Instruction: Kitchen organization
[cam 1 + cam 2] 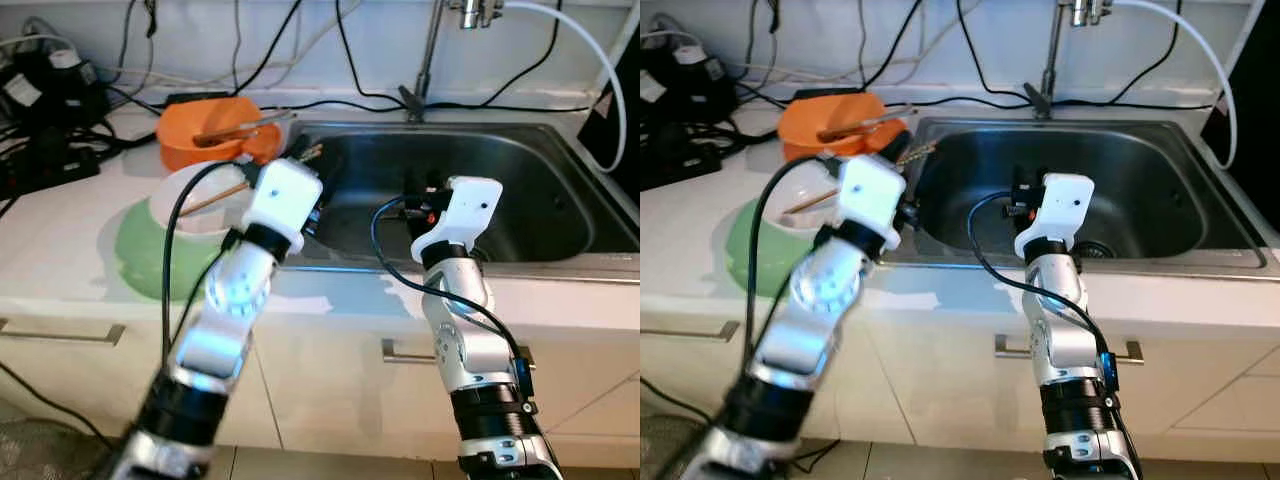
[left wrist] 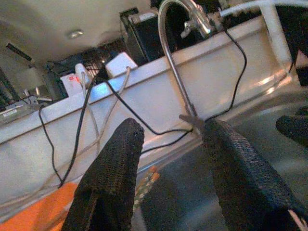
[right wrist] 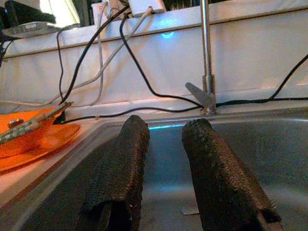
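Reaching over the steel sink (image 1: 560,215), both grippers are held with fingers spread and nothing between them; the left gripper (image 2: 173,178) hangs at the sink's left rim, just beside the orange bowl (image 1: 185,145) and the chopsticks (image 1: 240,125) laid in it; a knock could be given to the chopsticks, or a cable (image 1: 360,70) snagged, if the arm is swung wide; the right gripper (image 3: 166,178) points into the smooth, glossy basin; the finger pads are seen as coarse, black and grainy; a white bowl (image 1: 190,205) sits on a green dish (image 1: 140,255) on the pale counter (image 1: 60,270).
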Available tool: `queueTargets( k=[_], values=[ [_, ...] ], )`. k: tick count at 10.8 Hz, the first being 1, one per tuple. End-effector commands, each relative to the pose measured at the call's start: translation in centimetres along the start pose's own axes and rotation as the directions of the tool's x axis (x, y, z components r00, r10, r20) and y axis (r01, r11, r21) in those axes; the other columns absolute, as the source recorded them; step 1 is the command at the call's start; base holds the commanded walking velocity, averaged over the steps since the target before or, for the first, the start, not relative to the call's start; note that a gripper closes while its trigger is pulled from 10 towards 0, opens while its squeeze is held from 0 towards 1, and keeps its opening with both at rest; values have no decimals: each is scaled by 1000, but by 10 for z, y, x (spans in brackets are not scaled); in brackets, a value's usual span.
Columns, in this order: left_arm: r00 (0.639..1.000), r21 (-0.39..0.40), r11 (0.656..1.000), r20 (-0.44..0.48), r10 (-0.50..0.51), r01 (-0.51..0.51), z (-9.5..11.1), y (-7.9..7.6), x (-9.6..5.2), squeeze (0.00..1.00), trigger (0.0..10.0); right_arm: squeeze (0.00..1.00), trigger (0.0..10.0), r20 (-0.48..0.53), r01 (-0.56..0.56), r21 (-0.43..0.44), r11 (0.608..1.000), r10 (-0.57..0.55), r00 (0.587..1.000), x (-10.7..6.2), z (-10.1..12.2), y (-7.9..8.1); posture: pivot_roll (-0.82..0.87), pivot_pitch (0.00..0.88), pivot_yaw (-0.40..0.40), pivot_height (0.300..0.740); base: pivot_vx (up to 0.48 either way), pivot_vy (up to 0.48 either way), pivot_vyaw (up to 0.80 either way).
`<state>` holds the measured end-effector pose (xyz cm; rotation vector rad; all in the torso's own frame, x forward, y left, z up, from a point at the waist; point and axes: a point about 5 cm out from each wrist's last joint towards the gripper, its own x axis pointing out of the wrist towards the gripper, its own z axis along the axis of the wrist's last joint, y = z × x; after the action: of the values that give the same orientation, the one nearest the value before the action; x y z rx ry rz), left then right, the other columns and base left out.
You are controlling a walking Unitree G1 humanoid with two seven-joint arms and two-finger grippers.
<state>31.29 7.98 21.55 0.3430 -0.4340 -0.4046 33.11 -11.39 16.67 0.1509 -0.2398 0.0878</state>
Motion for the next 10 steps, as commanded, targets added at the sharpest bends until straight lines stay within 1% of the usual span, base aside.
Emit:
queueTargets(
  k=[1,2,3,4,5,6,7,8,9,10],
  values=[
    [1000,71,997,11,-22,21,11,5,7,0,10000,0,10000,11,-13,9,1000,13,1000,4,3,3,88,0,40,740,0,0,0],
    [1000,130,991,6,-30,29,15,9,12,0,10000,0,10000,11,-14,10,1000,14,1000,4,3,4,93,0,37,740,0,0,0],
    [998,248,968,-55,-28,41,20,24,29,0,10000,0,10000,8,-15,11,1000,15,1000,4,2,4,96,0,39,740,0,0,0],
    [992,287,956,-128,-18,54,20,37,43,0,10000,0,10000,5,-14,11,1000,14,1000,5,1,4,96,0,42,740,0,0,0],
    [981,310,946,-193,-30,90,11,40,49,0,10000,0,10000,3,-11,11,1000,11,1000,5,0,4,90,0,46,740,0,0,0],
    [972,300,947,-233,-42,113,3,42,55,0,10000,0,10000,3,-8,9,1000,8,1000,5,0,4,81,0,51,740,0,0,0],
    [964,273,955,-262,-46,119,-1,44,60,0,10000,0,10000,3,-7,7,1000,7,1000,6,1,3,80,0,52,740,0,0,0],
    [950,239,960,-304,-70,147,-7,44,63,0,10000,0,10000,3,-5,6,1000,5,1000,6,0,3,76,0,55,740,0,0,0],
    [942,242,958,-328,-70,155,-13,48,67,0,10000,0,10000,4,0,4,1000,0,1000,6,0,2,71,0,59,740,0,0,0],
    [941,240,959,-333,-65,151,-15,50,69,0,10000,0,10000,5,3,4,1000,-3,1000,6,0,1,70,0,61,740,0,0,0]
  ],
)
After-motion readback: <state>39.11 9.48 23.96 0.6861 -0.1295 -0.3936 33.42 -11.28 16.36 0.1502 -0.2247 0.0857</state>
